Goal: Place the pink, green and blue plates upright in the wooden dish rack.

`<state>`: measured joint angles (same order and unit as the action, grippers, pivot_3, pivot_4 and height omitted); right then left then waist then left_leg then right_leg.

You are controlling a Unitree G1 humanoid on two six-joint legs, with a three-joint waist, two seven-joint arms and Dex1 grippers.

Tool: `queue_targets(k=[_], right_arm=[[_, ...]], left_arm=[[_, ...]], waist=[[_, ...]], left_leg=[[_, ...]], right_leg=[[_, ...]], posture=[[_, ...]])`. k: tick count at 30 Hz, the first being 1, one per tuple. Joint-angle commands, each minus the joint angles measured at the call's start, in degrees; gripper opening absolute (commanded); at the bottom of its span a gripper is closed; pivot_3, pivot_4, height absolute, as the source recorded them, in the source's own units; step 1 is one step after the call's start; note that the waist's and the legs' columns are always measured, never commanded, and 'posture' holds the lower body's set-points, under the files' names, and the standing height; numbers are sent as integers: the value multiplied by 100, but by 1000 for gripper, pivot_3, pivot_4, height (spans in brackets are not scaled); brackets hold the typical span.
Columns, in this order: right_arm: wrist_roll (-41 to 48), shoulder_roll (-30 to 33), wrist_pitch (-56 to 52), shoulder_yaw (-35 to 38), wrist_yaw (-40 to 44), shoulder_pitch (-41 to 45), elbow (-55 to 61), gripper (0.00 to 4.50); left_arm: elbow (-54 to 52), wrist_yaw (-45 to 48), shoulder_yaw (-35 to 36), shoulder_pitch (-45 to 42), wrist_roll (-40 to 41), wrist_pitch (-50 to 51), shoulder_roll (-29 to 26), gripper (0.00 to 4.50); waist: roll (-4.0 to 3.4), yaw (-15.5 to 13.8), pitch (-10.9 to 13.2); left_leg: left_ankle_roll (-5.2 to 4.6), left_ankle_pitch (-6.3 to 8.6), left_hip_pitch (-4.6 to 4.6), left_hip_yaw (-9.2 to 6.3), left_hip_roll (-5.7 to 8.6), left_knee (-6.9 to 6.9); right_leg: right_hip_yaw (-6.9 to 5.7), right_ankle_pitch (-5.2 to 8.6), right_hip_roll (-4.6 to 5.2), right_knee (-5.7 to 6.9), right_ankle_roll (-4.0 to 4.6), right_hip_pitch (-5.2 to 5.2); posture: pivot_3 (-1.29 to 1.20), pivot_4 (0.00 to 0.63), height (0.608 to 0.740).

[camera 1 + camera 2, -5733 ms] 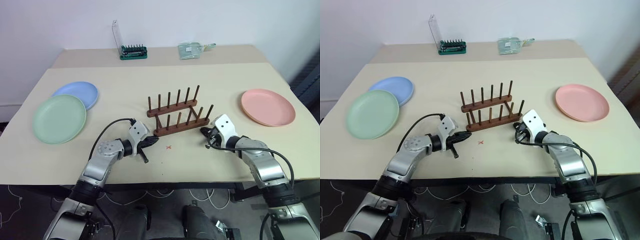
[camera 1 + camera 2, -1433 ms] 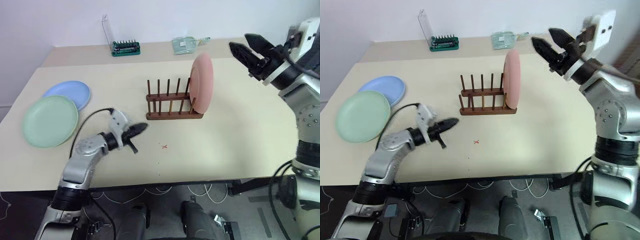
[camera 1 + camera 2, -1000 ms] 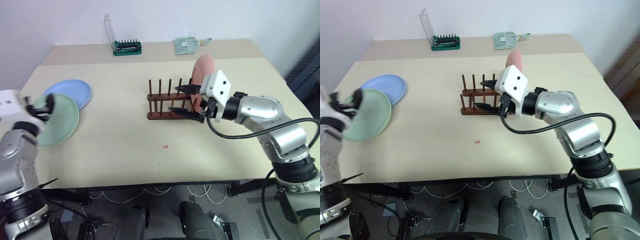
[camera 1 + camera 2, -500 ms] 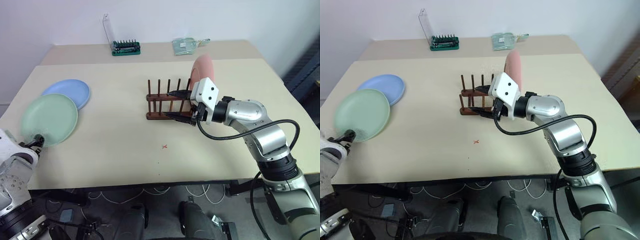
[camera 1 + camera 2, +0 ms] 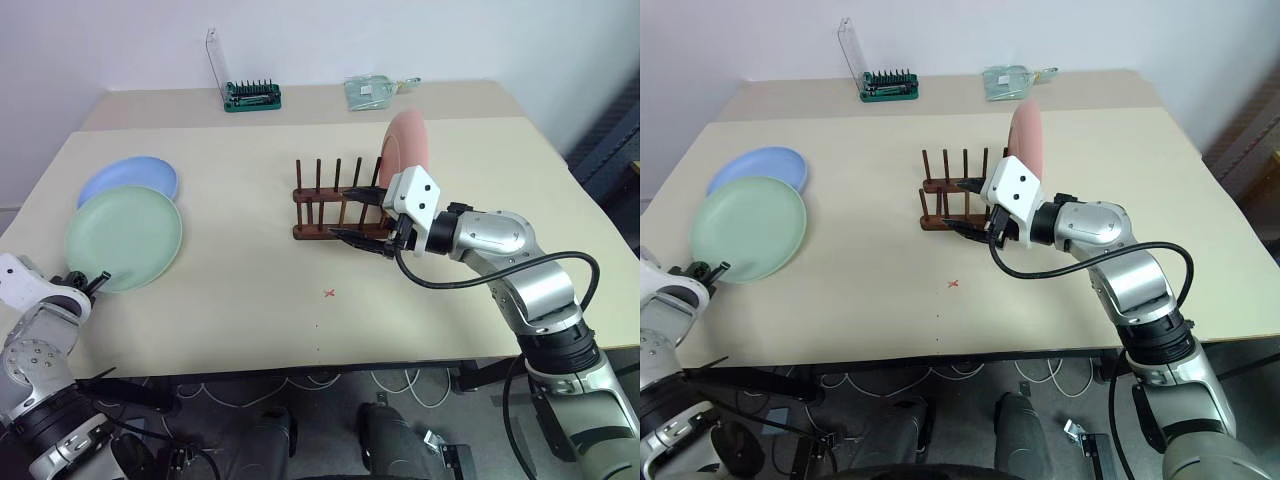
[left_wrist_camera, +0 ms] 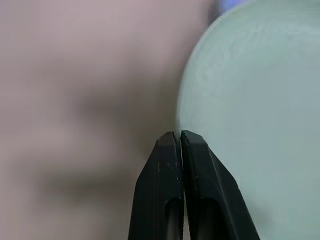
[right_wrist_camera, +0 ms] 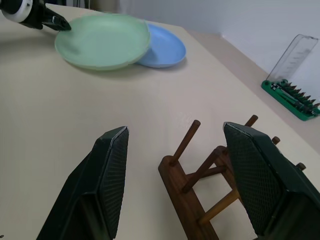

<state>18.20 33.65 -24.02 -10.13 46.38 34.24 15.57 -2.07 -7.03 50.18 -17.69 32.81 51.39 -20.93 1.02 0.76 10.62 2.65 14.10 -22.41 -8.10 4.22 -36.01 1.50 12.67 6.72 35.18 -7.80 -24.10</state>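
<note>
Tabletop now with left jaws newly clamped on green plate (image 5: 124, 238) rim, right jaws still apart beside rack (image 5: 340, 205).

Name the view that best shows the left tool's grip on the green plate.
The left wrist view: the left tool is shut on the green plate at its rim. The eye views show it small, at the plate's near edge; the right wrist view shows it far off.

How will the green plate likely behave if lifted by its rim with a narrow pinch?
The green plate looks thin and matte, so probably light and rigid, not floppy. With the left gripper at its near edge, jaws together, its wide disc would likely swing or pivot. Its far side overlaps the blue plate, so that one may get nudged.
</note>
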Motion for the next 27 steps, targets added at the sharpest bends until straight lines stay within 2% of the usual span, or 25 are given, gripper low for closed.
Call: queue_targets(k=[1,7,10,13,14,19,21,25,27], right_arm=[[-7,-4,90,197,3,59,181,3071],[-11,-71,217,181,42,256,142,3071],[-115,-144,304,34,115,558,-3,3071],[-981,-278,1118,-396,-39,1026,-474,3907],[-1338,-306,1454,-565,-116,1172,-663,4371],[-2538,-513,2701,-1049,-512,1751,-1502,4446],[-2787,-570,3039,-1119,-591,1837,-1716,4446],[-3870,-585,3663,-1388,-1210,2033,-2270,4446],[-3971,-685,3809,-1378,-1331,2061,-2429,4446]], left_arm=[[-293,110,26,15,238,-349,93,28],[-1017,593,-179,-182,802,-926,174,28],[-1329,546,-689,-608,748,-1059,58,28],[-1469,396,-1565,-1303,357,-1059,-63,0],[-1474,380,-1840,-1497,235,-1075,-70,0],[-1533,309,-2852,-2183,-132,-1107,59,0],[-1502,189,-3030,-2325,-226,-1035,116,0],[-1579,-96,-3416,-2697,-176,-677,548,0],[-1685,-85,-3484,-2726,-106,-560,672,0]], waist=[[0,-3,0],[14,-9,7],[15,-10,8],[21,-17,9],[22,-10,8],[22,39,9],[22,50,9],[23,22,10],[23,18,10]], left_leg=[[1,-1,0,0,0,0],[4,-1,-3,0,0,-4],[5,-1,-2,0,0,-3],[14,-7,-4,-1,2,-5],[15,-7,-4,0,2,-5],[50,-27,-2,5,3,1],[53,-29,-4,7,1,8],[53,-29,-5,7,1,9],[54,-29,-7,7,2,6]], right_leg=[[0,0,0,0,0,0],[0,0,1,-2,1,1],[0,-1,0,-2,1,1],[-1,-3,-2,-2,2,2],[-1,-3,-1,-3,2,3],[1,-5,-1,-2,0,-4],[3,-5,-2,1,1,-15],[3,-5,-3,3,1,-19],[3,-5,-3,1,1,-16]], posture=[[0,150,740],[0,150,740],[0,150,740],[0,150,740],[0,150,740],[0,150,740],[0,150,740],[0,150,740],[0,150,740]])
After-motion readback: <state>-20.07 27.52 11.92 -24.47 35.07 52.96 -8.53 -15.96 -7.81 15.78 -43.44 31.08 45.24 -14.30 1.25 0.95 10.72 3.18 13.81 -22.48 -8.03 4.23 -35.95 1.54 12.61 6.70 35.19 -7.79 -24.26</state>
